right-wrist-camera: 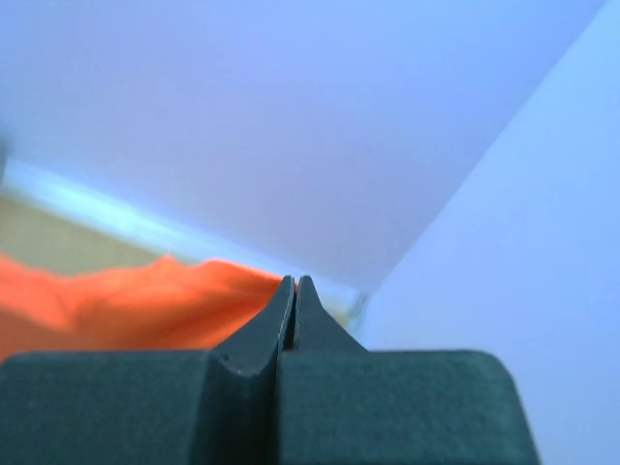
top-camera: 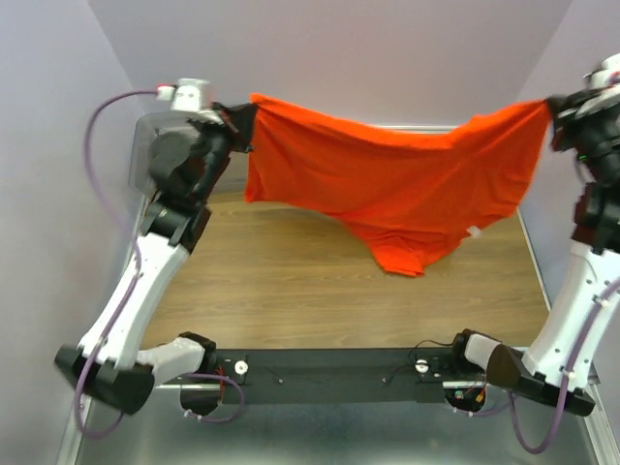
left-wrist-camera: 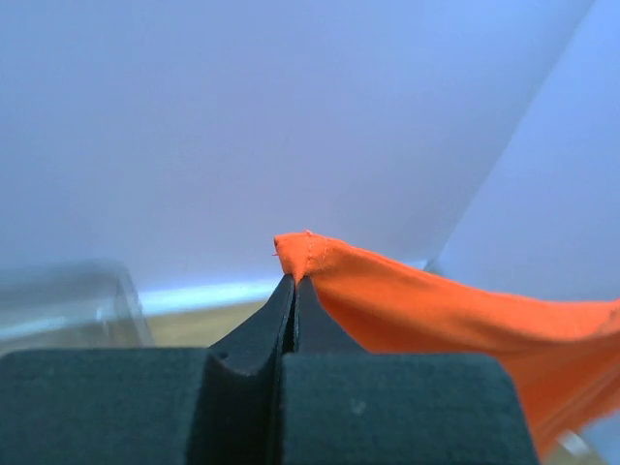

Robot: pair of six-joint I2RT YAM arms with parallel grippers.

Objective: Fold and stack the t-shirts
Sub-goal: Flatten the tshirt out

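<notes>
While the orange t-shirt (top-camera: 387, 184) hangs spread in the air above the far half of the tabletop (top-camera: 291, 300), we hold it at two ends. Our left pincer (left-wrist-camera: 294, 283) is raised above the tabletop's far left corner, its jaws pressed together on a hemmed corner of the cloth. In the left wrist view a small tip of orange hem sticks up past the fingertips, and the rest of the fabric falls away to the right. Our right pincer (right-wrist-camera: 294, 283) is raised above the tabletop's far right edge, jaws likewise together, pinching the shirt's other end. In the right wrist view the fabric runs off to the left from the fingertips. Between the two grips the shirt's upper edge sags in a shallow curve, and the body of the cloth drapes down toward the tabletop. The lowest fold comes down close to the wooden surface, right of its centre; we cannot tell whether it touches. A small white tag (top-camera: 474, 232) shows near the lower right edge of the cloth, above the tabletop's right half.
</notes>
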